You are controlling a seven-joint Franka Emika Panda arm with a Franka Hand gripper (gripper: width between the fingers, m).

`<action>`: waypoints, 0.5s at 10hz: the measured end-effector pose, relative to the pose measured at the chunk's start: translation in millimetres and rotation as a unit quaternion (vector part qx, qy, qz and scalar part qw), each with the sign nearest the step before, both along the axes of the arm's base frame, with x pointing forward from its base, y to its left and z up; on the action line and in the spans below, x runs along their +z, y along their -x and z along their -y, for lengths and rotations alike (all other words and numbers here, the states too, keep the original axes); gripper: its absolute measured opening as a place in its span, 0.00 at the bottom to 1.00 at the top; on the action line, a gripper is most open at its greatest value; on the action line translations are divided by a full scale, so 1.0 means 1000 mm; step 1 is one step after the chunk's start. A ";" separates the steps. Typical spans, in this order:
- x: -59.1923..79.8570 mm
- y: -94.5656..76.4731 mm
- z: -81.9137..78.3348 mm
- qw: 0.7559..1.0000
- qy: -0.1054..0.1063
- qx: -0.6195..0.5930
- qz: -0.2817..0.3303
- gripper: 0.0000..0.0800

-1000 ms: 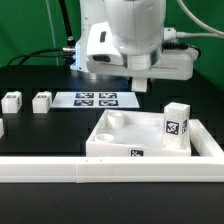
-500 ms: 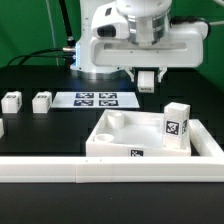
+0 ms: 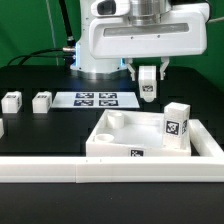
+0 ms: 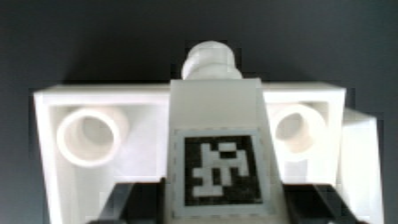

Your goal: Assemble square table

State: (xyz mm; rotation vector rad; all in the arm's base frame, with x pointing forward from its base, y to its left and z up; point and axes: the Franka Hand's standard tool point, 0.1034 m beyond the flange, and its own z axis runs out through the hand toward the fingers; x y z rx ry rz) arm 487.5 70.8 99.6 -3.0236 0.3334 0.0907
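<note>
Gripper (image 3: 149, 78) pinches a white tagged leg (image 3: 148, 91) (rounded peg end) over the white, socketed table top (image 3: 105, 150).

place: robotics lab | evidence: black table (image 3: 45, 128); marker board (image 3: 96, 99) (four printed tags); green backdrop (image 3: 25, 25)

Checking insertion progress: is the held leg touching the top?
Apart. The exterior view shows the held leg hanging clear, with black table visible between its lower end and the far rim of the top.
</note>
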 end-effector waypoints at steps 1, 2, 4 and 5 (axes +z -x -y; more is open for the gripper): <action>0.000 -0.005 0.001 0.999 0.009 0.000 0.043 0.36; 0.001 -0.008 0.004 0.998 0.015 0.002 0.067 0.36; 0.012 -0.028 0.007 0.990 0.028 0.002 0.140 0.36; 0.013 -0.033 0.013 0.983 0.041 0.012 0.180 0.36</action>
